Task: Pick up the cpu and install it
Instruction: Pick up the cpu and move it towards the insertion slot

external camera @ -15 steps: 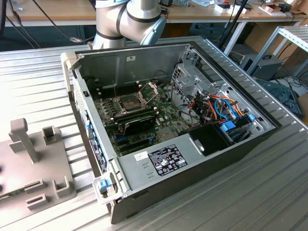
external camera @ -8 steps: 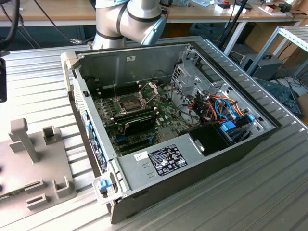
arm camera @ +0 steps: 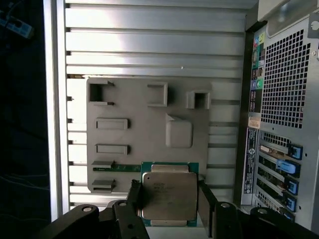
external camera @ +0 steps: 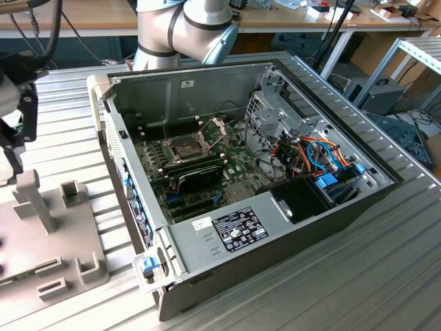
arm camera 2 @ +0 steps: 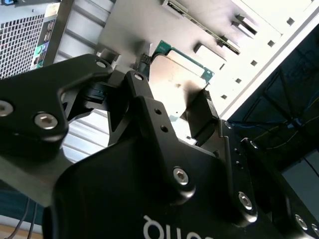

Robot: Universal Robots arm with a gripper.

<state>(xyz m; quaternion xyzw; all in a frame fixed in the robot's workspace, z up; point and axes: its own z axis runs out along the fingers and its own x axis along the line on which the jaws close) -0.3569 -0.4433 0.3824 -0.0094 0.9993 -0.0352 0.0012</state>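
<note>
The end effector point(arm camera: 169, 201) is clamped on the cpu point(arm camera: 168, 195), with a finger point(arm camera: 135, 195) pressed against each of two opposite edges and the chip's silver top facing the first wrist view's camera. Just beyond the chip, a grey holder plate point(arm camera: 144, 139) with raised slots rests on the slatted worktop point(arm camera: 149, 45). Farther off to one side is the computer case point(arm camera: 284, 89).

An open computer case point(external camera: 193, 96) lies on its side on the ribbed metal bench point(external camera: 386, 276). Inside are a green motherboard point(external camera: 155, 155) with a socket point(external camera: 187, 147), a black card point(external camera: 200, 177), and blue and orange cables point(external camera: 313, 155). At the exterior view's left, just beside the case, a grey plate point(external camera: 21, 234) carries upright blocks point(external camera: 71, 193), and the arm's grey joint point(external camera: 186, 27) stands behind the case.
</note>
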